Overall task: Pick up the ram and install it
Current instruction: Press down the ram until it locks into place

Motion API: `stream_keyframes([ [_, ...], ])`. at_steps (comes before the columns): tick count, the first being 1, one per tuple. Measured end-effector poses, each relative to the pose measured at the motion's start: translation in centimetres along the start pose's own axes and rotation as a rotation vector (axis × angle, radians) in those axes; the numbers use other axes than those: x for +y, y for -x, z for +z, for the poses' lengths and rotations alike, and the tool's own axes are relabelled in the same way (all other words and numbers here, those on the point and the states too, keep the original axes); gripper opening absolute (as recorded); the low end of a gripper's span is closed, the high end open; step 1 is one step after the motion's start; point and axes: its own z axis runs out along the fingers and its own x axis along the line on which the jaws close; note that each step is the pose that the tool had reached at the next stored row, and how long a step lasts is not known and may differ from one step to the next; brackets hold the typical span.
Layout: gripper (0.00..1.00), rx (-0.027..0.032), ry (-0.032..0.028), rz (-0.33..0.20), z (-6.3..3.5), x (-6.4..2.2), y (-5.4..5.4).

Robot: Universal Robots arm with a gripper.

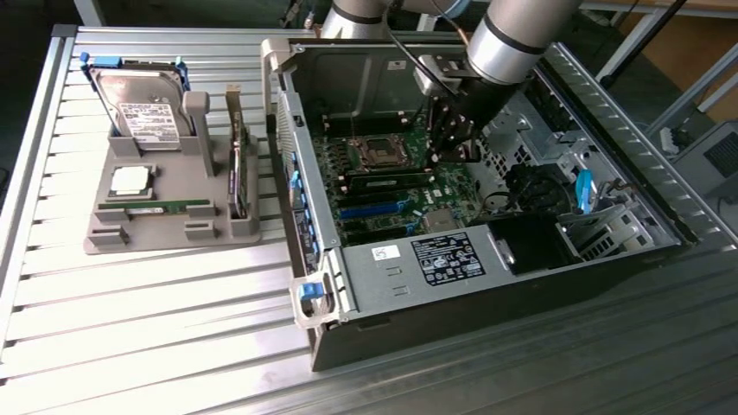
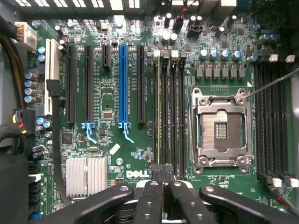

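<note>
gripper: we see the gripper (image 2: pixel 159 175) closed, fingertips over the memory slots (image 2: pixel 169 107), nothing held between them.
ram: one ram (image 2: pixel 158 105) sits in a slot beside the socket (image 2: pixel 219 128); another stick lies in the tray (image 1: pixel 148 207).
step: we judge it a seating press; push straight down, even along the stick, until the latches catch.
around: CPU (image 1: pixel 128 180) and drive (image 1: pixel 144 117) rest in the tray, well apart from the case (image 1: pixel 381 277).
in the way: cables (image 2: pixel 14 60) stay clear of the slots.
</note>
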Motion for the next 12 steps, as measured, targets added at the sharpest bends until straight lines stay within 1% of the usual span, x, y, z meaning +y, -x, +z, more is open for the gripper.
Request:
stream_keyframes([
  [3, 0.09, 0.002, 0.0001, 0.0, 0.78, -0.66, 0.2],
  [4, 0.09, 0.0034, 0.0001, 0.001, 0.97, -0.74, 0.2],
  [6, 0.09, 0.006, 0.0001, 0.001, 1.37, -0.84, 0.2],
  [12, 0.09, 0.0061, 0.0001, 0.001, 1.83, -0.9, 0.2],
])
